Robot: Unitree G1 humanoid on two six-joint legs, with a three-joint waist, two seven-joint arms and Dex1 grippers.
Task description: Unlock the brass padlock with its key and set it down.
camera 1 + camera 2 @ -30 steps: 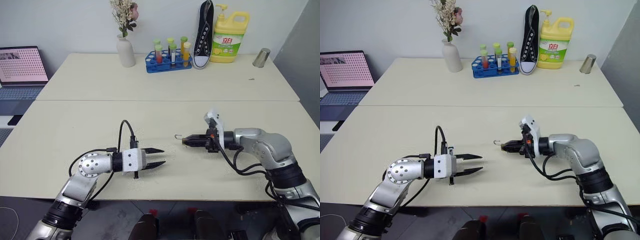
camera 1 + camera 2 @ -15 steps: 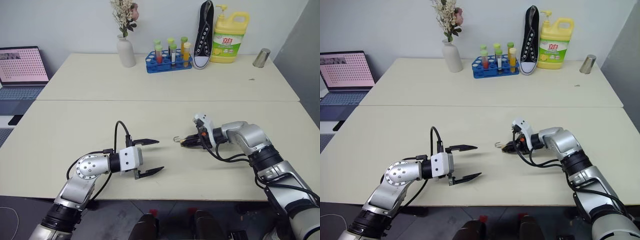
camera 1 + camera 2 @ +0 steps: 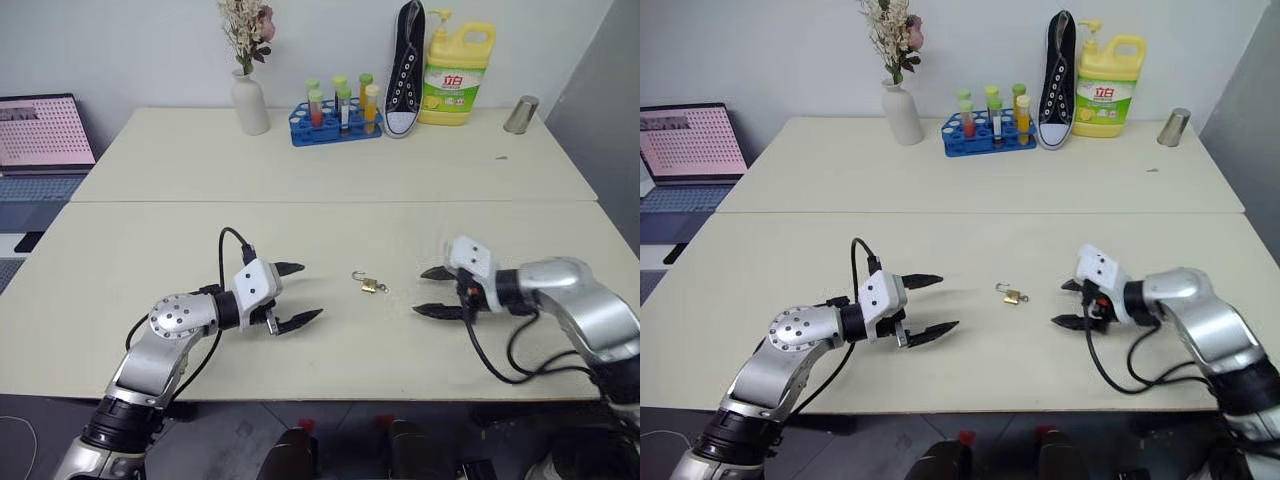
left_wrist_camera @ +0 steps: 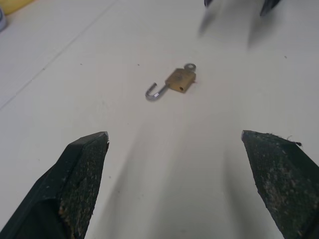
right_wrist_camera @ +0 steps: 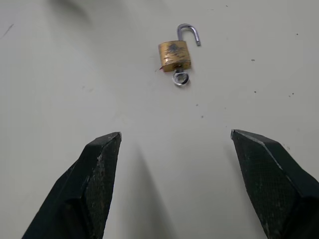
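Note:
The brass padlock lies flat on the near table between my two grippers, free of both. Its silver shackle is swung open, and the key's round head sticks out of the body's bottom. The left wrist view has the padlock ahead of my left fingers. My left gripper stands open to the lock's left, pointing toward it. To the lock's right my right gripper is open too, with nothing between its fingers.
On the far table stand a white vase with dried flowers, a blue test-tube rack, a black sneaker, a yellow detergent bottle and a metal cup. A laptop sits at far left.
My right gripper opened, let go of the padlock and drew back to the right; the lock now lies on the table. My left gripper opened wider and rolled.

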